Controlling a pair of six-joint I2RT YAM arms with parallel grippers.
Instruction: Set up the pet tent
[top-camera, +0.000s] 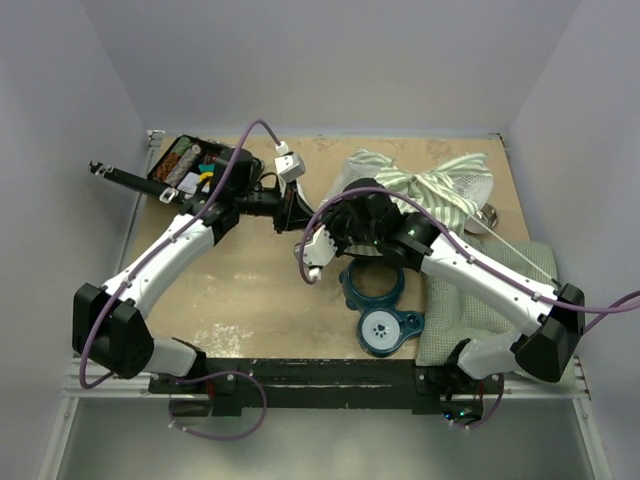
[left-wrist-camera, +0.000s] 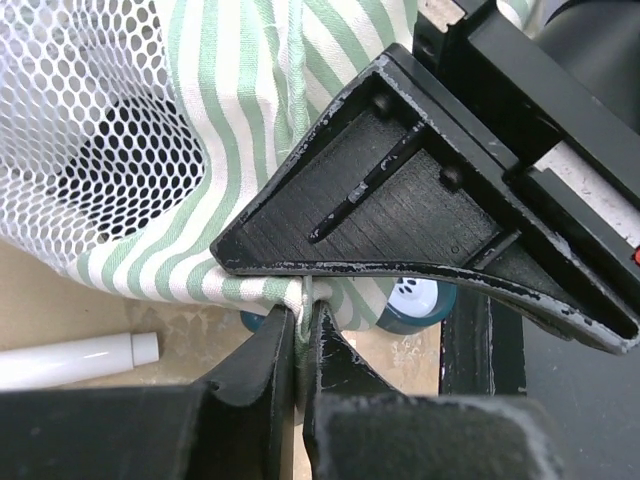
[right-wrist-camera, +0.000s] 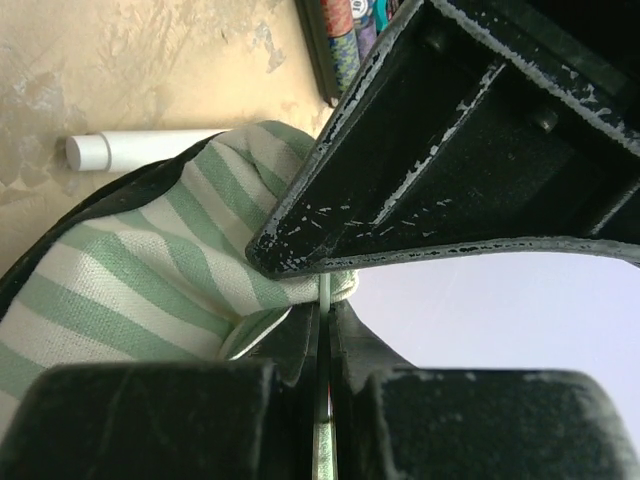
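The pet tent (top-camera: 440, 188) lies crumpled at the back right, green-and-white striped with white mesh (left-wrist-camera: 90, 130). My left gripper (top-camera: 292, 206) and right gripper (top-camera: 322, 218) meet tip to tip at the table's middle back. In the left wrist view the left gripper (left-wrist-camera: 305, 312) is shut on a fold of the striped fabric (left-wrist-camera: 240, 110). In the right wrist view the right gripper (right-wrist-camera: 326, 300) is shut on a thin edge of the same fabric (right-wrist-camera: 130, 270). A white pole (left-wrist-camera: 75, 358) lies on the table below it and also shows in the right wrist view (right-wrist-camera: 140, 148).
A teal double bowl stand (top-camera: 380, 305) lies just in front of the grippers. A green checked cushion (top-camera: 485, 300) lies at the right under the right arm. A black tray (top-camera: 185, 165) of small items stands at the back left. A metal bowl (top-camera: 486, 216) sits beside the tent.
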